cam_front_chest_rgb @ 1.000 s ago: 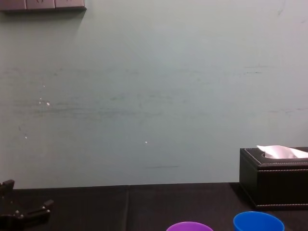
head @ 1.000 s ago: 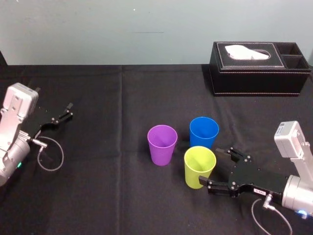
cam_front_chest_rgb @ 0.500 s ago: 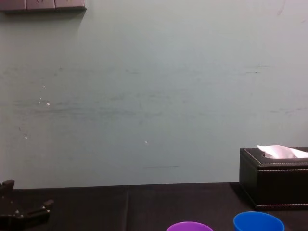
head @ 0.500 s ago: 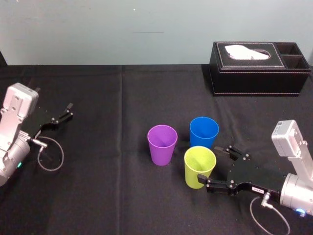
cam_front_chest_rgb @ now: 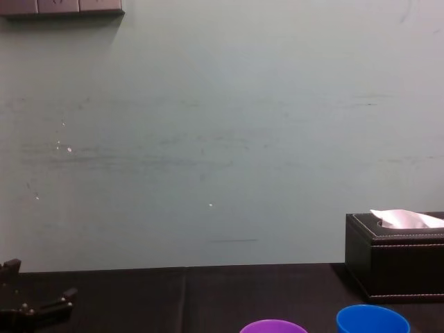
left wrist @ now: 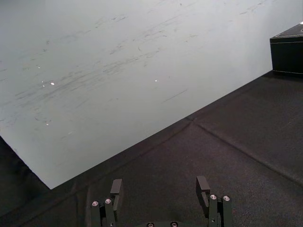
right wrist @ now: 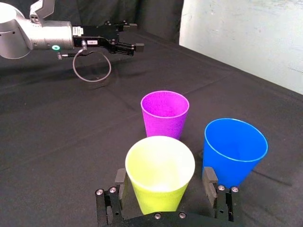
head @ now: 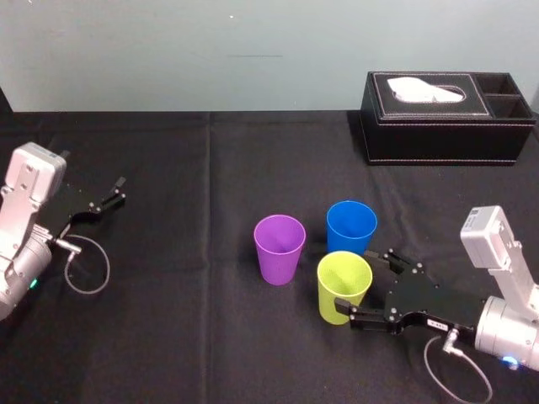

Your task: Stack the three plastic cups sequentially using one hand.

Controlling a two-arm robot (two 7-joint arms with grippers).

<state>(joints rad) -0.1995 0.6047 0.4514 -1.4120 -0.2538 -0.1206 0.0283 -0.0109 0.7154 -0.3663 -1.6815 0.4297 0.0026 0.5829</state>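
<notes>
The yellow-green cup point(head: 343, 284), lower centre of the head view, now stood between the advanced right gripper point(head: 357, 278)'s wide-open, empty jaws, ready for grasping; the left gripper point(head: 121, 190) sat parked, open, at left.

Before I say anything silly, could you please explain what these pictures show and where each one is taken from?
This is a robot with two arms at a table under a black cloth. The head view looks down from above, the chest view looks low across the table, and each wrist view rides on one arm. On the cloth stand a purple cup, a blue cup and a yellow-green cup, all upright and none stacked. A black tissue box sits far back on the right. The right gripper is open, with a finger on each side of the yellow-green cup, and has not closed on it. The left gripper is open, parked far left, and holds nothing.
</notes>
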